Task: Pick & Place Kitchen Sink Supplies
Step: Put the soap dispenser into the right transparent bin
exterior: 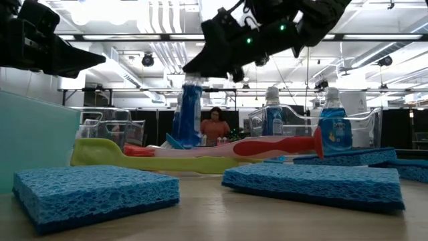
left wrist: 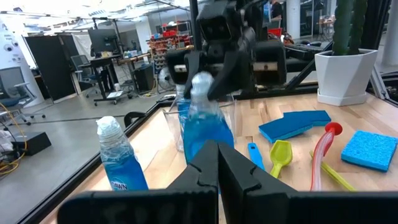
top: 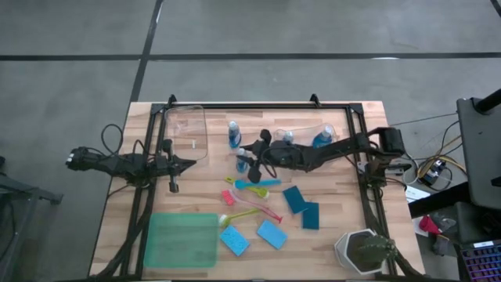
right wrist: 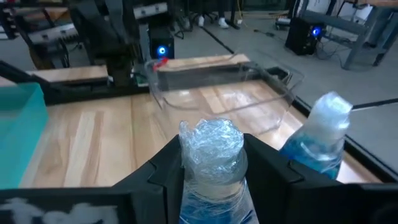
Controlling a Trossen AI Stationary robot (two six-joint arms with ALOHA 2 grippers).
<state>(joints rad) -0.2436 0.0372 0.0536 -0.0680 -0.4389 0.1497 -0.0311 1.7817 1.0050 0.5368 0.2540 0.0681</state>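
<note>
My right claw [right wrist: 211, 171] is clamped on the neck of a blue dish-soap bottle [right wrist: 210, 186], just short of the clear bin [right wrist: 249, 87]. Risk: the crinkled pale cap [right wrist: 211, 144] looks slippery, so the bottle may slide or tilt when lifted, striking the second bottle [right wrist: 320, 140] just beside it. My left claw [top: 174, 164], clenched empty, waits beside the bin.

Glaring from ceiling strip lights [exterior: 167, 17] behind the right gripper [exterior: 200, 67], silhouetting it. Casting only soft, faint shadows on the evenly lit desk [top: 329, 235]. Leaving sharp the nearest sponge [exterior: 93, 191] below it.
</note>
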